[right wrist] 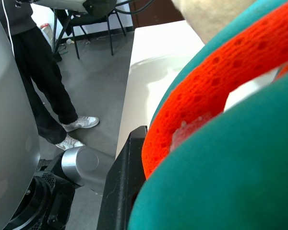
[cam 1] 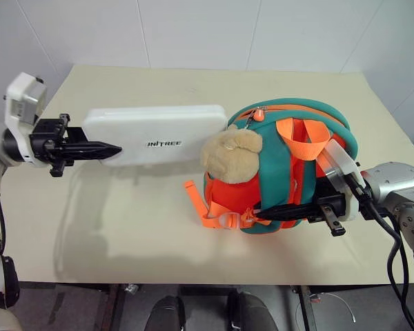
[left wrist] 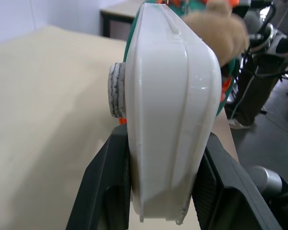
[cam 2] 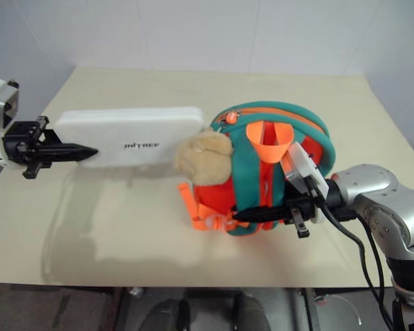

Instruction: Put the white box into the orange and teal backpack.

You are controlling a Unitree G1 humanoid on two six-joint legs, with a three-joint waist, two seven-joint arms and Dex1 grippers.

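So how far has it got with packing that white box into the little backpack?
Partway. Done: the left gripper has clamped one end of the white box and holds it above the table; the right gripper grips the orange and teal backpack. In hand: the box's far end sits by the plush toy at the backpack. Left: the box is outside and must slide in.

The box's right end is hidden behind the plush toy and the backpack, so how far it has gone in cannot be told. Its lettering reads partly, the first letter unclear. The right tool is partly covered by backpack fabric; a black fingertip is visible. At the upper left of the right wrist view, a person is cut off above the waist.
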